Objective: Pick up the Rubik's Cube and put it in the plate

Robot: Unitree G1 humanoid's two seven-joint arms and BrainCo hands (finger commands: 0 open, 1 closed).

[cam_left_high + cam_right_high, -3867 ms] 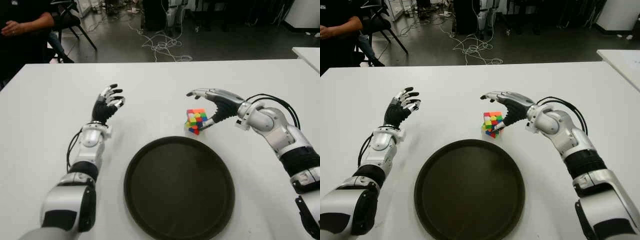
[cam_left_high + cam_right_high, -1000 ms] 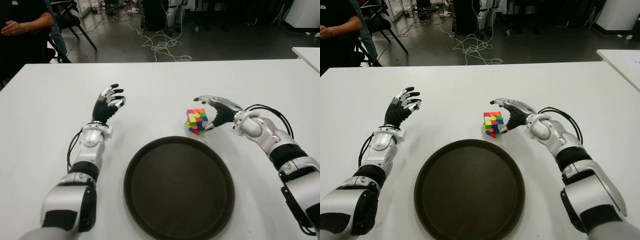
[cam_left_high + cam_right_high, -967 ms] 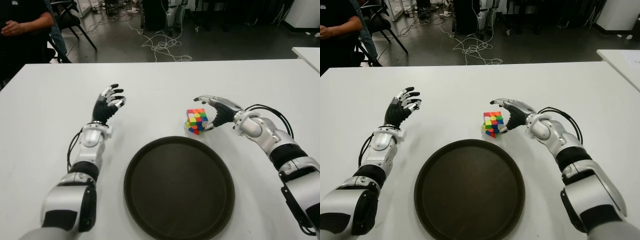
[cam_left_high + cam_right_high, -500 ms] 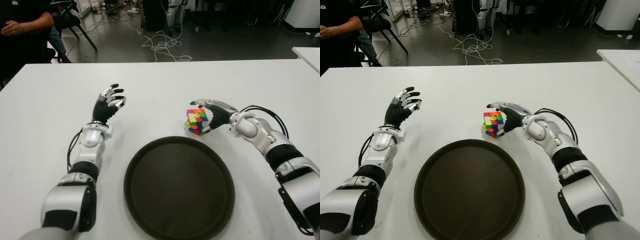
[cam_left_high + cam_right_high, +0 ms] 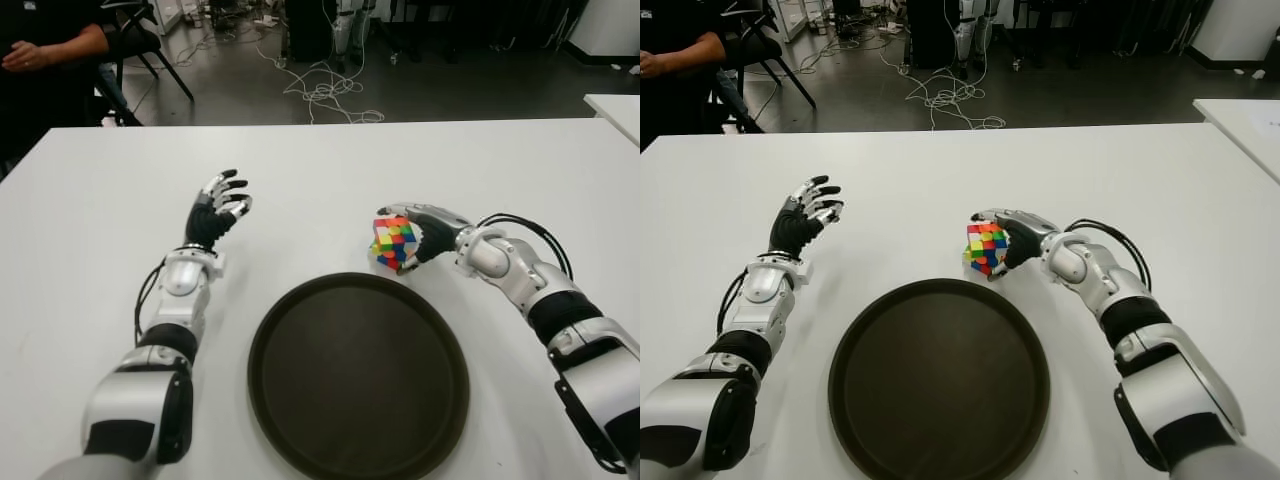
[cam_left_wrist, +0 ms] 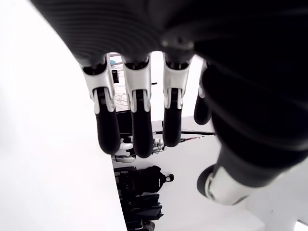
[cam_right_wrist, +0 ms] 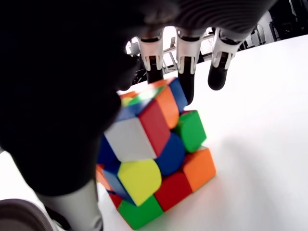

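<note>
Cube: the Rubik's Cube (image 5: 394, 242) is seen on the worktop (image 5: 90, 220), just beyond the plate (image 5: 358, 377), which holds nothing.
Right hand (image 5: 428, 232): fingers are wrapped around the cube, not yet lifted.
Left hand (image 5: 215, 209): spread, holding nothing, left of the plate.
Remaining: lift and placement are judged outstanding.

1. One Rubik's Cube (image 5: 394, 241), just beyond the plate's far rim.
2. One round dark plate (image 5: 358, 377), at the near middle of the counter (image 5: 90, 220).
3. Two robot hands: the left robot hand (image 5: 217, 207) and the right robot hand (image 5: 428, 230).
4. One person (image 5: 45, 62), at far left.
</note>
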